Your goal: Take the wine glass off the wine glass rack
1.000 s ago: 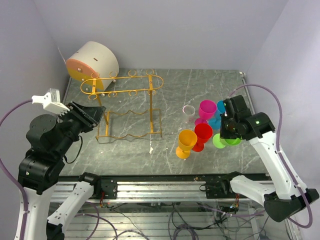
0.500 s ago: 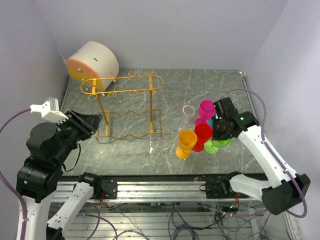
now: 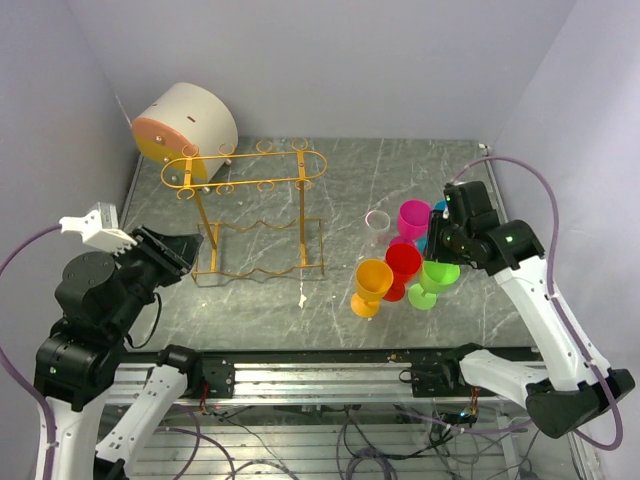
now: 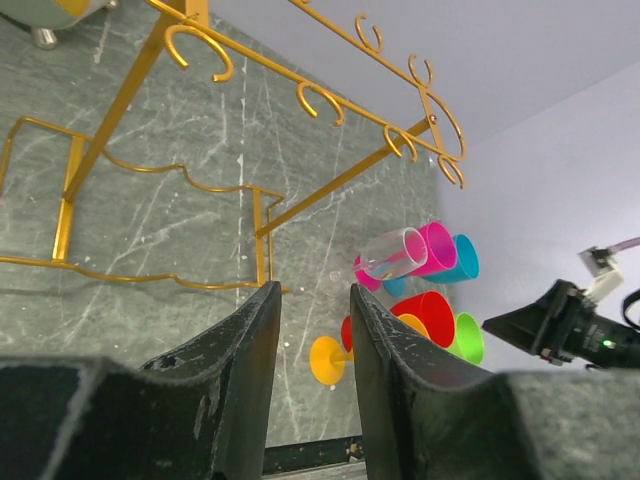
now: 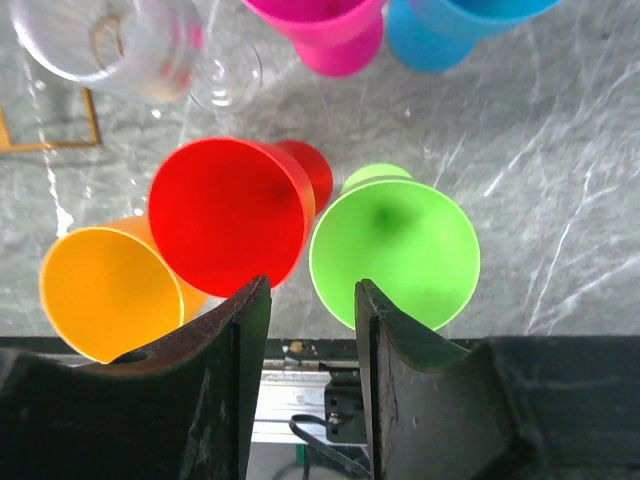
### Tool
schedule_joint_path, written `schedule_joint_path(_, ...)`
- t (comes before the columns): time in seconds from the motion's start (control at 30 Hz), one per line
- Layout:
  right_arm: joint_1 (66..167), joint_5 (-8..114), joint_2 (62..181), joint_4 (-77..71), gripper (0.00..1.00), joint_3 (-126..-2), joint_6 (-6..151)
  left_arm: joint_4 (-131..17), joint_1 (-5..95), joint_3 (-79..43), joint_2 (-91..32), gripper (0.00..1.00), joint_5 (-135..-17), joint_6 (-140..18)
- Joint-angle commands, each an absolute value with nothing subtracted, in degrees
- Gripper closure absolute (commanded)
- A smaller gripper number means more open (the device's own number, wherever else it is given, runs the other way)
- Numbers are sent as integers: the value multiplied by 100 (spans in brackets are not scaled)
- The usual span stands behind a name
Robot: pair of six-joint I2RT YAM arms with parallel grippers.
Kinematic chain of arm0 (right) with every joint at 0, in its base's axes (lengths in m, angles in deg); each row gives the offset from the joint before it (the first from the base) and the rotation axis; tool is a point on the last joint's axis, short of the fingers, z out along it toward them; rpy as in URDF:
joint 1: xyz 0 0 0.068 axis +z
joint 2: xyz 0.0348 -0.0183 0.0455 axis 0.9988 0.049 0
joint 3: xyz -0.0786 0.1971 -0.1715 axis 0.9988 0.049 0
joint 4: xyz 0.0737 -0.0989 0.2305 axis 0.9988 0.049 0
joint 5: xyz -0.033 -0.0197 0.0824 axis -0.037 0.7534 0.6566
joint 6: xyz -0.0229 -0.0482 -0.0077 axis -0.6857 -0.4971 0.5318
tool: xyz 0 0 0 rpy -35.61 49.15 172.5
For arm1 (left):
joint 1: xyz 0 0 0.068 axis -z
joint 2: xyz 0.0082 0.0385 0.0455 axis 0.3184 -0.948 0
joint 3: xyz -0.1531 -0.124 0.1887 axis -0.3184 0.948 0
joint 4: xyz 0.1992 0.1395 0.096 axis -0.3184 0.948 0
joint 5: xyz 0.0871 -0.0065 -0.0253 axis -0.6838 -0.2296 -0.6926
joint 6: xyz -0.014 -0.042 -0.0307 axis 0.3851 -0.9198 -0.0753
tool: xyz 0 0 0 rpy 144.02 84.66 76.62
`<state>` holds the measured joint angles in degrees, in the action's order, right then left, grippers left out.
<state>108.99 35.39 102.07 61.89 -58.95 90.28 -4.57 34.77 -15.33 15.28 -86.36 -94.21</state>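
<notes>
The gold wire wine glass rack point(image 3: 250, 215) stands at the left of the table with nothing hanging on its hooks point(image 4: 300, 95). A green wine glass point(image 3: 437, 277) stands upright on the table beside a red one point(image 3: 403, 268) and an orange one point(image 3: 372, 285). My right gripper point(image 3: 441, 250) hovers just above the green glass point(image 5: 395, 250), open, its jaws apart and empty point(image 5: 312, 290). My left gripper point(image 3: 185, 245) sits left of the rack, open with nothing between its fingers point(image 4: 313, 290).
Pink point(image 3: 413, 218), blue point(image 3: 441, 211) and clear point(image 3: 378, 225) glasses crowd behind the green one. A white-and-orange drum point(image 3: 185, 120) lies at the back left behind the rack. The table's front rail point(image 3: 320, 375) runs along the near edge.
My right gripper went from shut to open, letting go of the green glass, which now stands on the table. The left gripper drew back slightly to the left.
</notes>
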Motion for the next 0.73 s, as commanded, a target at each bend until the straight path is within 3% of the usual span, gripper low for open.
schedule_joint_path(0.0, 10872, 3206, 10067, 6183, 60, -6300, 8940, -360, 3482, -1539, 1826, 55, -9090, -9197)
schedule_joint_path(0.4, 10872, 2724, 9848, 4459, 53, -6668, 8972, -63, 3477, -1328, 2696, 53, -9910, -8832)
schedule_joint_path(0.6, 10868, 2731, 9490, 3935, 58, -6422, 9010, 316, 3482, -1535, 2849, 48, -10316, -8779)
schedule_joint_path(0.7, 10872, 2750, 9475, 3986, 55, -6444, 8998, 360, 3482, -1569, 2823, 47, -10304, -8806)
